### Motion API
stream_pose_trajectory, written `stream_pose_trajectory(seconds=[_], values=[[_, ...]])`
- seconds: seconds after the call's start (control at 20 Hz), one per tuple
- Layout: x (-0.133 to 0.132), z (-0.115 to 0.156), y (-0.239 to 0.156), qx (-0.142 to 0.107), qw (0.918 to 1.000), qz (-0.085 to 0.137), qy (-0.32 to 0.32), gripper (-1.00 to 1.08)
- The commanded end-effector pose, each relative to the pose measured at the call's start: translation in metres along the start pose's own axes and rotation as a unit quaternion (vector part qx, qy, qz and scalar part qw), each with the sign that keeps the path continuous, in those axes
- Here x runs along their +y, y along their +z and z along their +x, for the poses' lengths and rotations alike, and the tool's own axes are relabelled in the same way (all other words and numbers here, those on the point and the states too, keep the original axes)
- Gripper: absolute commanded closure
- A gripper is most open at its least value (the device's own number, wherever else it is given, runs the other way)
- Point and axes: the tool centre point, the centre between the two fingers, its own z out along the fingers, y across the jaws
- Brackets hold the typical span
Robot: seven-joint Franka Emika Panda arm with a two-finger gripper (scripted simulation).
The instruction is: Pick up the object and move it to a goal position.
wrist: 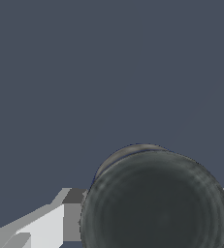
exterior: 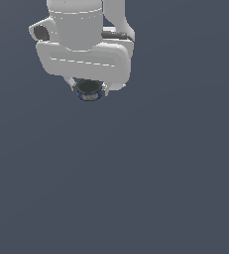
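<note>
The object is a small, short dark cylinder with a blackish top and a bluish rim. It sits directly under the white hand near the top of the exterior view, left of centre. My gripper has a finger on each side of it. In the wrist view the object fills the gap between the two fingers, and both fingers meet its sides. The gripper is shut on the object. The arm hides the upper part of the hand's surroundings.
A plain dark grey-blue floor spreads through both views. No marker, container or other object shows anywhere on it.
</note>
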Motion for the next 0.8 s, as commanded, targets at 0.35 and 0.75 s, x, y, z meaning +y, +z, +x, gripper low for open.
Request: stream_pose_trajectory(seconds=[0.35, 0.75], values=[[-0.004, 0.004, -0.047, 0.0, 1.0, 0.0, 0.0, 1.08], [-0.005, 0.006, -0.056, 0.0, 1.0, 0.0, 0.0, 1.08]])
